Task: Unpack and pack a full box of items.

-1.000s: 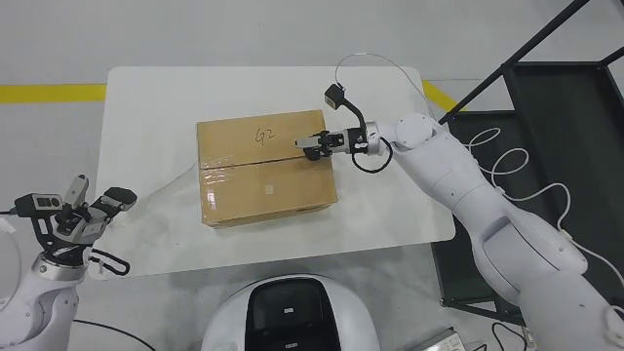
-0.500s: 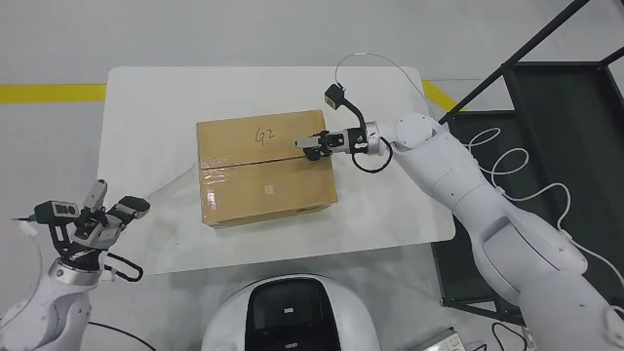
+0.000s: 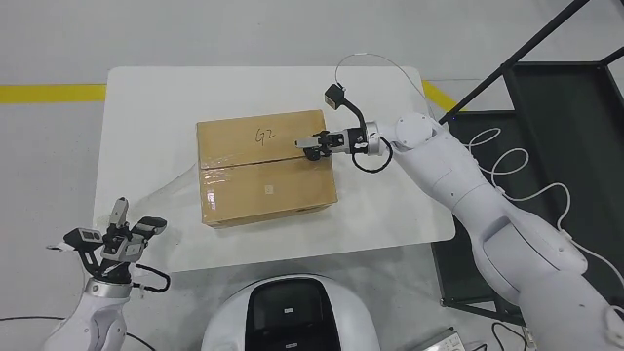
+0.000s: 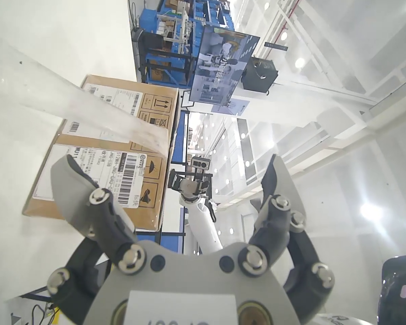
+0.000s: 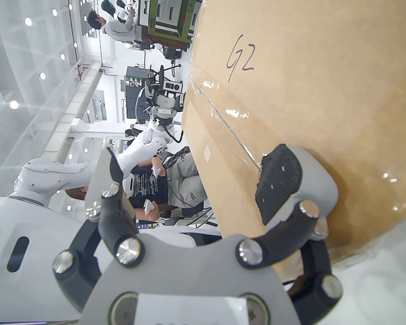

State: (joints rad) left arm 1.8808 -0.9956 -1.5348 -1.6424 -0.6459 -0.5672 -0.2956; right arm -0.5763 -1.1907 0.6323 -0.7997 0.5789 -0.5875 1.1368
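Left hand has come down just inside the near-left corner of the surface, fingers wide. Clear tape strip trails from the cardboard box, which sits mid-surface, flaps shut. Right hand stays spread wide on the box seam. Can't tell where the strip's loose end goes. Box contents hidden.

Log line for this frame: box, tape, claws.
box: closed, on table | tape strip: trailing off box side | right claw: open, at box top seam | left claw: open, empty, by table corner
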